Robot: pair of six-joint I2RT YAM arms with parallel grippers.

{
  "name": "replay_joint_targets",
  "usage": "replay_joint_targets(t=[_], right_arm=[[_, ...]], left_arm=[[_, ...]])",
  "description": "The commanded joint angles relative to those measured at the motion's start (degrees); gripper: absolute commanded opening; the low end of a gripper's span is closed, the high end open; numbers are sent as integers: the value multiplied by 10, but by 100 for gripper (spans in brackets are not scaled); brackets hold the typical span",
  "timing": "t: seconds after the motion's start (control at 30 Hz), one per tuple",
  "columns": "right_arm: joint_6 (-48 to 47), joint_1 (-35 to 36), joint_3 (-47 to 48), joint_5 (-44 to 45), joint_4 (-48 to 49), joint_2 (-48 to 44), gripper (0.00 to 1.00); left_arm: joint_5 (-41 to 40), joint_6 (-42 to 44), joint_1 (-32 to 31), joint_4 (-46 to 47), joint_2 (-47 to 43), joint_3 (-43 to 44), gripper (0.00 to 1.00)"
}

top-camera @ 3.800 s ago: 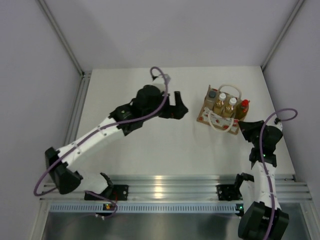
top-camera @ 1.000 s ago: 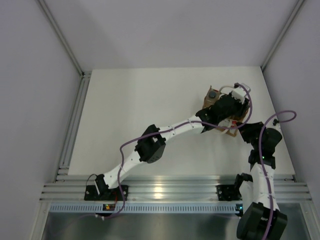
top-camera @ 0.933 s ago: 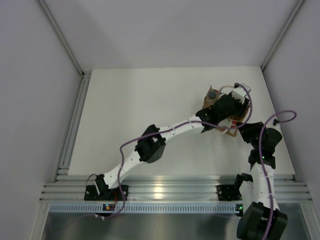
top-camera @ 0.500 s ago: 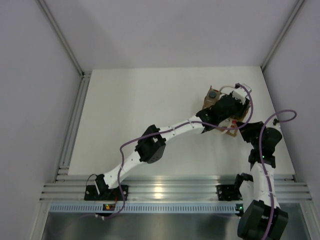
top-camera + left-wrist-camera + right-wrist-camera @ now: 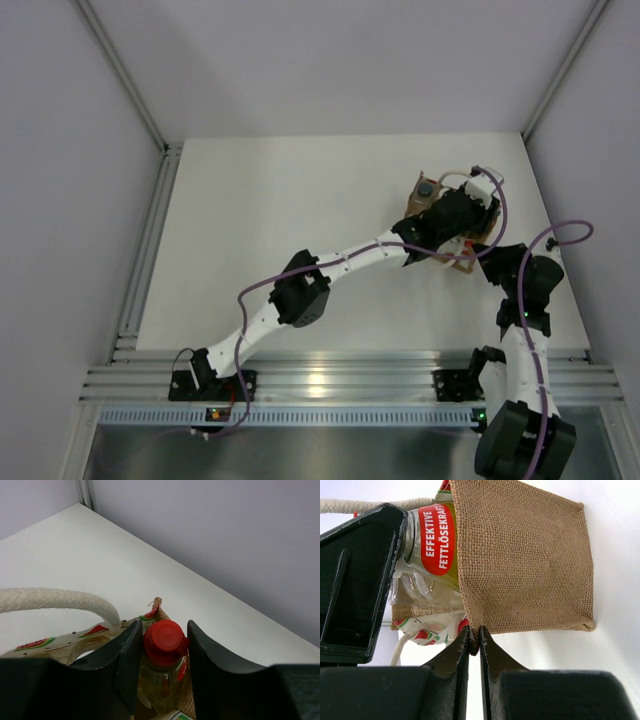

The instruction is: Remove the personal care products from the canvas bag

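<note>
While the canvas bag (image 5: 414,200) is parked at the far right of the table (image 5: 280,200), its burlap side edge is pinched by the right gripper (image 5: 474,632). Those fingers are squeezed almost together, with just the fabric caught between them. The left gripper (image 5: 164,629) is dropped into the bag's mouth and closed on the red cap of the yellow-amber bottle (image 5: 165,639), with a finger pressed against each side. That bottle is stood upright inside the bag, and its red label can be read from the right wrist view. A rope handle (image 5: 60,600) is arched just beside the left finger. The dark-capped bottle (image 5: 426,187) is seen at the bag's left end. The amber bottles are hidden under the left arm.
</note>
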Motion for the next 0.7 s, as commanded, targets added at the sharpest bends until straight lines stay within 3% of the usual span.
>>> replay_joint_targets(t=[0.0,0.67], right_arm=[[-8,-4,-18,5,-30,3,1],[-18,-4,-22,20,-56,-19,9]], left_arm=[[10,-16,-20,120,-114,42,0],[2,-15,-22,139,-150,42,0]])
